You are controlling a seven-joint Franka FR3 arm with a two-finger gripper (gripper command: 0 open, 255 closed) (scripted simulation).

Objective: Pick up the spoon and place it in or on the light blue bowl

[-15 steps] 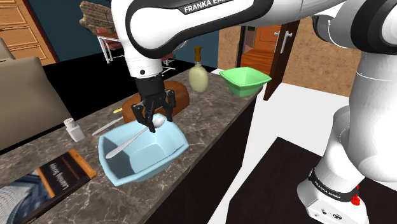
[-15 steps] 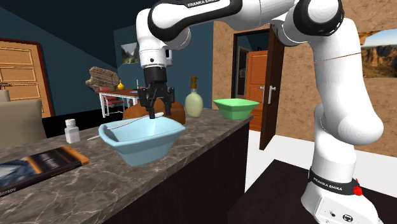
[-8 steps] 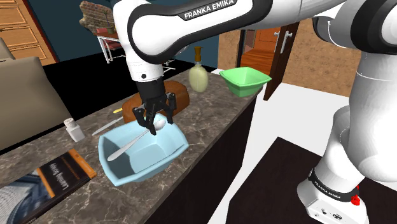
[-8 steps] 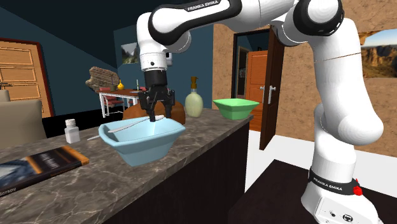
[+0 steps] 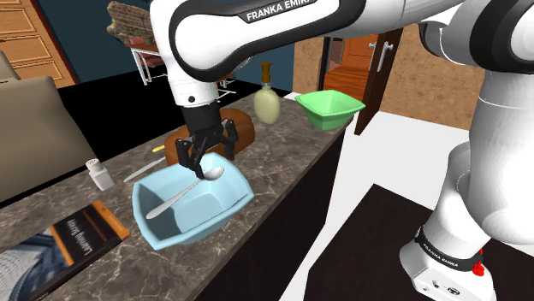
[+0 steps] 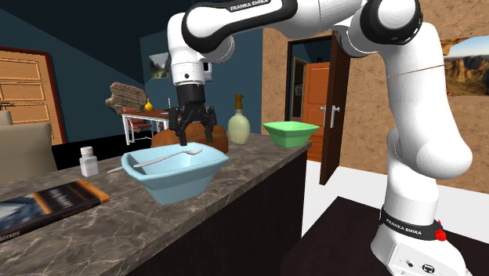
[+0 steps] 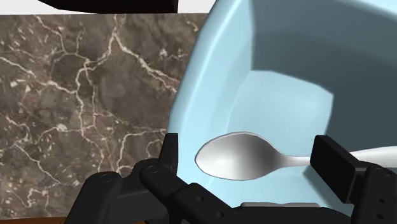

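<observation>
Centre-left, shoulder view: spoon (image 5: pixel 181 193) lying slantwise inside light blue bowl (image 5: pixel 224 215), handle toward lower left. Just above scoop end: gripper (image 5: pixel 208 156), fingers spread apart, clasping nothing. Upper right: green bowl (image 5: pixel 330 109).

In the wrist view, one of my fingers (image 7: pixel 340 172) is covering a stretch of the handle of the spoon (image 7: pixel 238 157), and the picture's edges are cutting off the light blue bowl (image 7: pixel 280 57). In the shoulder view, my gripper (image 5: pixel 208 156) is hiding part of a brown rounded thing (image 5: pixel 244 127).
</observation>
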